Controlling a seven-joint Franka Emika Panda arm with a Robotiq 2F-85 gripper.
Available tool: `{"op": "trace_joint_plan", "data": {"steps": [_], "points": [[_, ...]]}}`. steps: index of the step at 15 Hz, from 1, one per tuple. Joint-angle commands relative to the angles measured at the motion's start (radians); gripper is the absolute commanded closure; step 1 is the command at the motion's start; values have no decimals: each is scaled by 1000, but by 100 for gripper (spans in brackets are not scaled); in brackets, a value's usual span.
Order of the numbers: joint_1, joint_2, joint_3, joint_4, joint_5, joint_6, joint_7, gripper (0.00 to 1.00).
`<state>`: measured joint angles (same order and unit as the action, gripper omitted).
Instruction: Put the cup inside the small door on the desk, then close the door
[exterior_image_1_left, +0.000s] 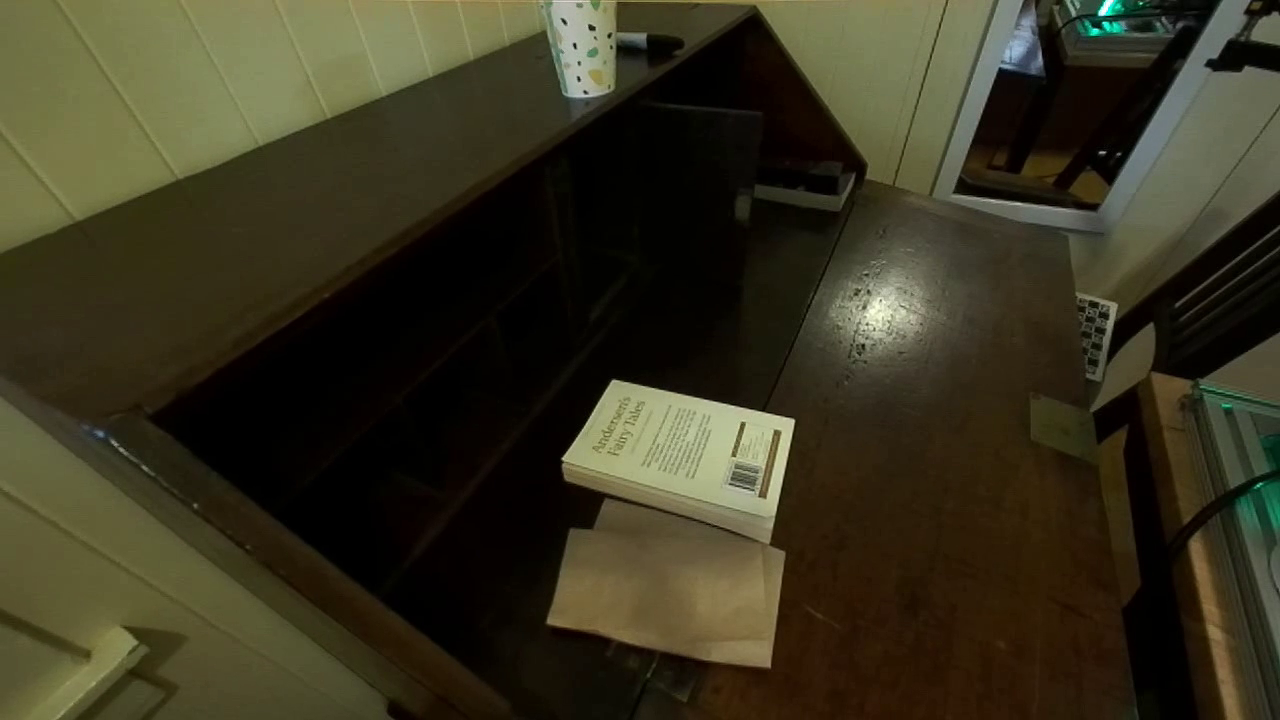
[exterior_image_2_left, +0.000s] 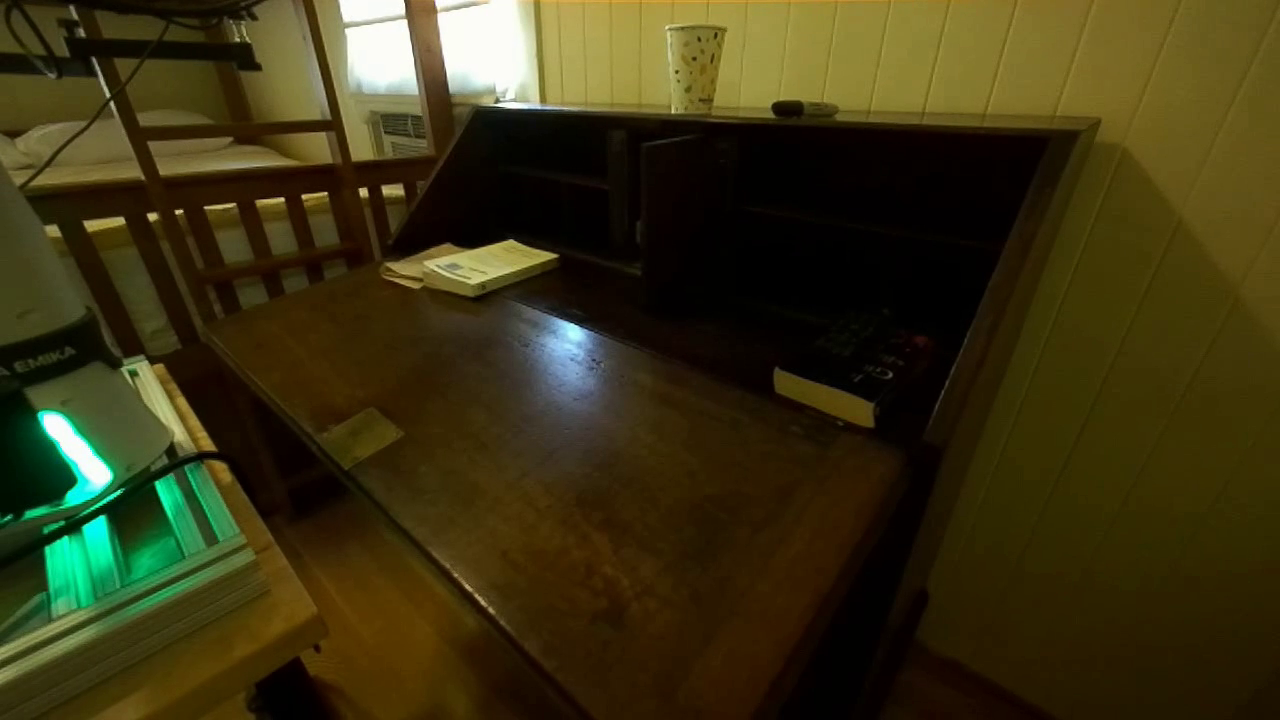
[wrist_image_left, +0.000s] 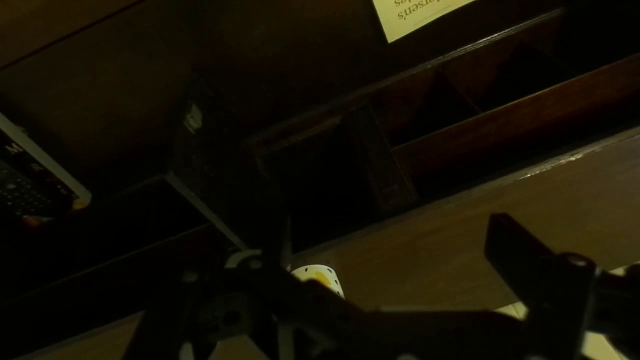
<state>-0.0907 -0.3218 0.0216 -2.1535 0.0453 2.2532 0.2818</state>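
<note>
Standing wide apart, the fingers are empty, clear of the cup.

At nine o'clock in an exterior view stands the pale arm, cut by the view's edge and wrapped by a dark band lettered EMIKA; beneath it the base widens, a light strip glowing green on it. Across six o'clock in the wrist view spans the gripper, its dark fingers well apart: one at four o'clock, tip slanting towards eleven, the other at seven, its outline partly lost in shadow.
</note>
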Motion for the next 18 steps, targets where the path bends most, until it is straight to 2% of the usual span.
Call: {"op": "trace_joint_plan", "data": {"steps": [1, 5, 8, 18], "points": [[-20, 38, -11, 35, -10, 19, 73, 0], [-52, 93, -30, 72, -30, 88, 124, 0], [-62, 146, -50, 118, -36, 132, 107, 0], [-53, 353, -111, 344, -37, 106, -4, 0]]}}
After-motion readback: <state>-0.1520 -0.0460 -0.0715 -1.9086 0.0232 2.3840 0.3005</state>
